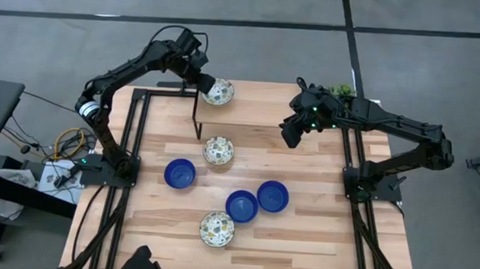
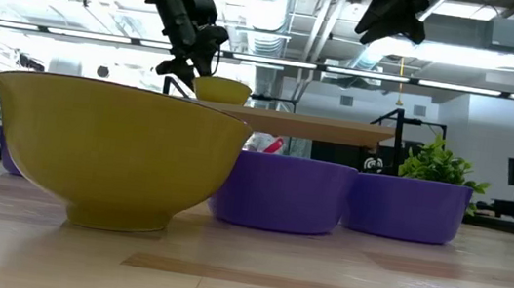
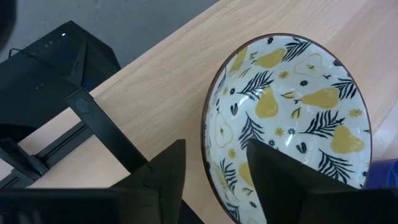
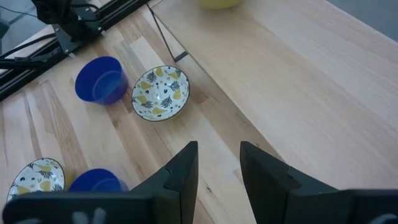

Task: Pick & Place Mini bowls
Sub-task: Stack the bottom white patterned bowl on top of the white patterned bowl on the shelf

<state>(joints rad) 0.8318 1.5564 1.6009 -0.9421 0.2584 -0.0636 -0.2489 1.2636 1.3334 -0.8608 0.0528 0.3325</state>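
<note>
A cream patterned mini bowl stands upright on its base on a raised wooden shelf at the table's far side. My left gripper is open at the bowl's left rim, slanting down. One finger is outside the rim and one over the inside, with a gap on each side. Five more mini bowls sit on the table: patterned ones and blue ones. My right gripper hangs open over the shelf's right part, holding nothing.
The shelf stands on thin black legs. A small green plant sits at the far right corner. Black frame rails run along both table sides. In the low view the nearest patterned bowl fills the foreground.
</note>
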